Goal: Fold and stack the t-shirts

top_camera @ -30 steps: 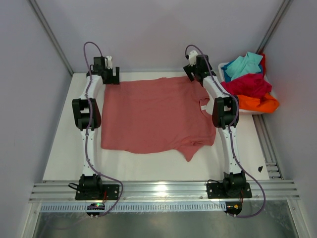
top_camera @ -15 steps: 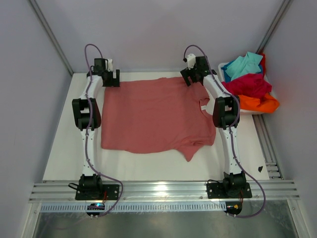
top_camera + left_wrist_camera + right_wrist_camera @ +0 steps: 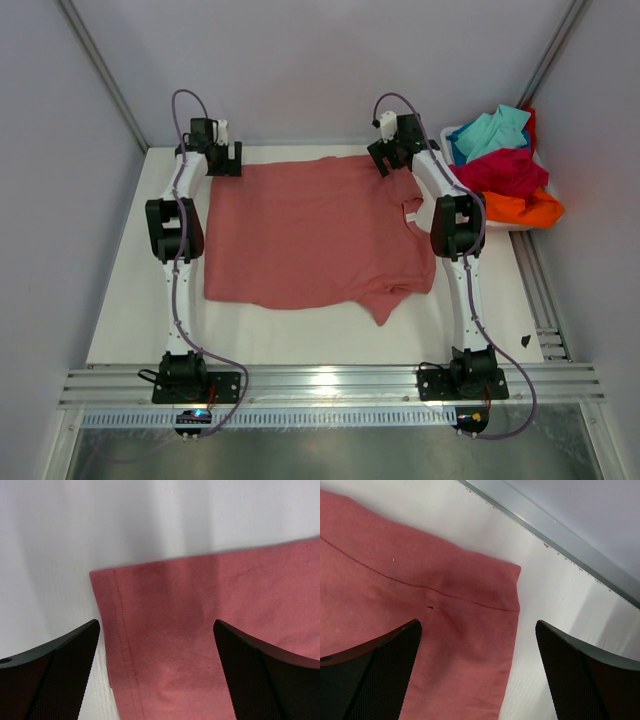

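A dusty salmon-pink t-shirt [image 3: 315, 230] lies spread flat on the white table. My left gripper [image 3: 224, 158] is open just above its far left corner; in the left wrist view [image 3: 156, 670] the hemmed corner [image 3: 165, 630] lies between the jaws. My right gripper [image 3: 392, 158] is open above the far right corner; in the right wrist view [image 3: 477, 672] the sleeve edge [image 3: 470, 625] lies between the jaws. Neither holds cloth. Turquoise [image 3: 492, 130], crimson [image 3: 505, 170] and orange [image 3: 520, 208] t-shirts are heaped at the right.
A white tub [image 3: 452, 134] at the far right holds the heaped shirts. A metal rail [image 3: 555, 530] runs along the table's far edge close to the right gripper. Grey walls enclose the table. A small dark bit [image 3: 526, 341] lies near the right front.
The right gripper has shifted slightly toward the near edge over the shirt's corner. The left gripper and the shirt have hardly moved.
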You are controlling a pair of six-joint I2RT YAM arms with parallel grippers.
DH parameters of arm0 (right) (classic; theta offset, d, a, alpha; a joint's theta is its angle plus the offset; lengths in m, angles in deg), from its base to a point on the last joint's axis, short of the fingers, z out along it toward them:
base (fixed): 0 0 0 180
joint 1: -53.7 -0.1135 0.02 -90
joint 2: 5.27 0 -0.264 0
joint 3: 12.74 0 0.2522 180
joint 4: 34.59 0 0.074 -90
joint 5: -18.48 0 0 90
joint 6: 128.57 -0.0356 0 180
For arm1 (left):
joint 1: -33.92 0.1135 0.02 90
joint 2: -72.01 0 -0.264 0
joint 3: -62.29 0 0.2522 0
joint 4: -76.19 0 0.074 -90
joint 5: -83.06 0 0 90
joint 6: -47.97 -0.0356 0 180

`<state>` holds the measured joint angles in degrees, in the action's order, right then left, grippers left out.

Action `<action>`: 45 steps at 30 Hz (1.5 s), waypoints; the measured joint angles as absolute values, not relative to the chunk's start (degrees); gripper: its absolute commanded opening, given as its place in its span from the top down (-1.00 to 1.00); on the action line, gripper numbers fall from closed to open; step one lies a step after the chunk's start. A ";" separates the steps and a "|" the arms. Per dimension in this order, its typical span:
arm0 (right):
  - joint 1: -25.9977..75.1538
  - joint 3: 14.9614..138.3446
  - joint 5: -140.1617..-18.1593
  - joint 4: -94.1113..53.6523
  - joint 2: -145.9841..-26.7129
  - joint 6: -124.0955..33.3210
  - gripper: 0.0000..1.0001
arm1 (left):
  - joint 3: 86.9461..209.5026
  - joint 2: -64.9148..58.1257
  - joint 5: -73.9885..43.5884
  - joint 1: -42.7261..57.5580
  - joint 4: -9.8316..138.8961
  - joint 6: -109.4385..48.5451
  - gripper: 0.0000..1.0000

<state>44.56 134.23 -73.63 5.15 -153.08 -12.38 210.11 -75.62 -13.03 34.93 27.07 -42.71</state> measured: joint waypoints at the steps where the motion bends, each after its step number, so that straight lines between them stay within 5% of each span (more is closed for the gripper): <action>1: 44.69 134.23 -73.67 5.57 -153.08 -12.38 -0.99 | 210.11 -75.62 -13.03 34.93 26.94 -42.71 -0.94; 17: 48.38 133.24 -79.05 12.45 -152.62 -11.52 -0.98 | 208.37 -74.97 -13.48 34.93 25.50 -44.16 -0.90; 20: 48.38 133.24 -80.40 13.48 -152.53 -11.07 -0.58 | 208.34 -74.79 -13.68 34.93 25.48 -44.11 -0.81; 23: 48.36 133.24 -82.94 15.36 -152.51 -10.19 -0.07 | 208.34 -74.59 -13.88 34.93 25.33 -44.22 -0.61; 26: 48.34 133.26 -85.32 17.20 -152.51 -9.86 0.40 | 208.34 -74.51 -14.14 34.93 25.20 -44.24 -0.09; 27: 48.27 133.26 -85.85 17.59 -152.51 -9.62 0.49 | 208.34 -74.51 -14.29 34.93 25.17 -44.38 0.16; 29: 48.14 133.31 -86.76 18.31 -152.49 -9.78 0.71 | 208.34 -74.51 -14.58 34.93 24.93 -44.62 0.37; 33: 48.10 133.35 -87.64 19.01 -152.49 -9.84 0.88 | 208.34 -74.51 -15.32 34.93 24.82 -44.75 1.00; 45: 48.10 133.33 -86.33 20.04 -151.44 -10.72 0.94 | 208.34 -73.61 -16.63 34.93 23.99 -45.84 1.00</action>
<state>48.10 133.33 -86.33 20.04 -151.44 -10.72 208.34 -73.61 -16.63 34.93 23.99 -45.84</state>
